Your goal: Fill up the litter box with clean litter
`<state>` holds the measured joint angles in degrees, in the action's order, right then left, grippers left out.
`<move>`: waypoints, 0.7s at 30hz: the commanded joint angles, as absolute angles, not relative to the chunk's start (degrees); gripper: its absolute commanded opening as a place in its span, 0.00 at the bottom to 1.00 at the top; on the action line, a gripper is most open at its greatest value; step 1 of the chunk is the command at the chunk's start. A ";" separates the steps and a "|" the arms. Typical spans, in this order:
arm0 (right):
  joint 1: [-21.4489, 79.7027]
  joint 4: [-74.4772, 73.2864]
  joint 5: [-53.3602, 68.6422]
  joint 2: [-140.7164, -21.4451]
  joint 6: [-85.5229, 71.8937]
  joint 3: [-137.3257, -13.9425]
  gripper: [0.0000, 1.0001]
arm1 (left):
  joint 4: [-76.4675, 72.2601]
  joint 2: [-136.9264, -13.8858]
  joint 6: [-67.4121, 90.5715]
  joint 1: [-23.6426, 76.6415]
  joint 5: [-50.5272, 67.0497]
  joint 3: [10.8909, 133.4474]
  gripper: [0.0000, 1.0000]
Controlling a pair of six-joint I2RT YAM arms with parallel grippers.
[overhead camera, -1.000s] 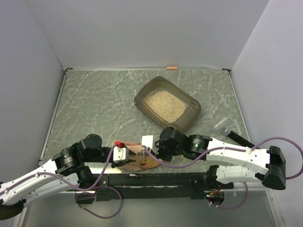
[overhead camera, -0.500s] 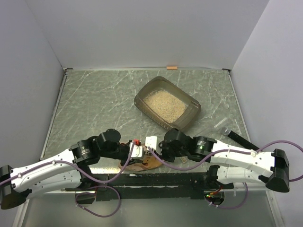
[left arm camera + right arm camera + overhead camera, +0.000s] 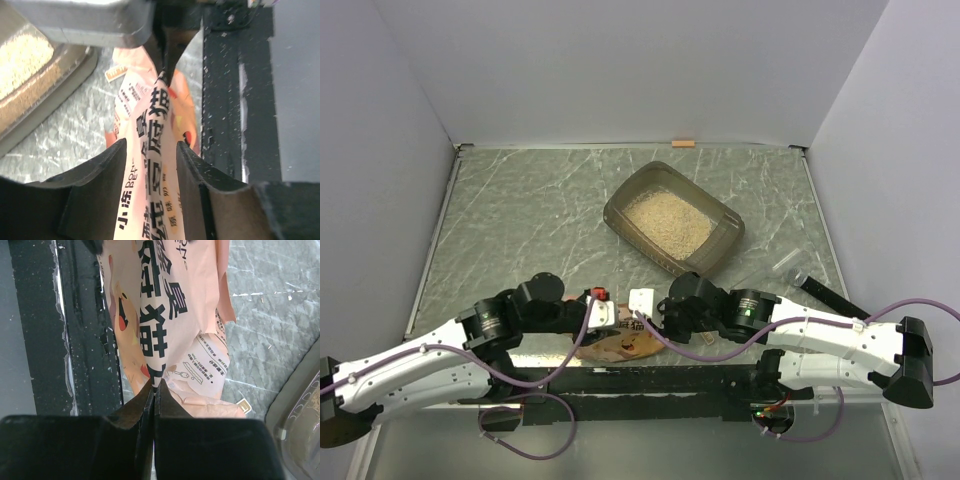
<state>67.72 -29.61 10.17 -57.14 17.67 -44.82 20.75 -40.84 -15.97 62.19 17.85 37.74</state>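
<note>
Litter box (image 3: 718, 248) sits on the grey marbled worktop (image 3: 520, 230), ahead of the right tool (image 3: 154, 390) and a little to its right, well apart from both tools. Clean litter (image 3: 667, 220) covers its floor as a pale sandy bed that stays below the rim.

Between the two tools, close to the near edge of the worktop, lies the orange bag (image 3: 620, 345), crinkled and printed with dark characters. One side of it stops just short of the black rail (image 3: 225, 100) along that edge.

The right tool is clenched. Its dark fingers (image 3: 130, 415) meet with no gap and pinch an edge of the orange bag, the rest of which stretches away in front of them.

The left tool (image 3: 150, 147) faces it from the other side and is released. Its fingers (image 3: 100, 185) are spread, and the bag's printed face shows in the gap between them. Whether either finger touches the bag cannot be told.

From the left wrist, a corner of the litter box shows ahead of that tool and off to its left.

Far beyond both tools, a small tan strip (image 3: 683, 144) lies at the foot of the back wall.
</note>
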 commanded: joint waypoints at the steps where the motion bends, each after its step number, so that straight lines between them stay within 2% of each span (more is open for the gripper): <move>1: 67.59 -28.74 11.51 -54.93 17.84 -45.44 0.00 | 18.63 -43.41 -16.43 62.31 14.85 39.29 0.51; 8: 67.59 -28.47 10.99 -54.05 17.58 -45.35 0.00 | 21.00 -46.93 -16.09 62.31 15.21 39.11 0.50; 14: 67.68 -28.39 9.76 -53.35 17.49 -45.53 0.00 | 22.15 -44.65 -14.59 62.31 14.59 36.74 0.53; 17: 67.50 -28.65 8.97 -52.74 17.23 -45.70 0.00 | 23.38 -45.87 -15.03 62.31 13.36 37.26 0.37; 18: 67.50 -28.57 8.62 -52.30 17.05 -45.70 0.00 | 23.55 -46.49 -15.38 62.23 13.19 37.27 0.28; 20: 67.24 -28.21 8.52 -51.68 16.79 -45.70 0.00 | 23.64 -48.86 -15.73 62.23 13.88 37.44 0.22; 21: 66.98 -28.04 8.79 -51.16 16.70 -45.70 0.00 | 23.73 -49.82 -15.91 62.23 14.06 37.96 0.15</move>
<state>67.59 -30.79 9.02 -55.18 17.56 -44.64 22.35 -46.59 -15.29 62.19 14.68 37.17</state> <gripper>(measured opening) 0.009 0.245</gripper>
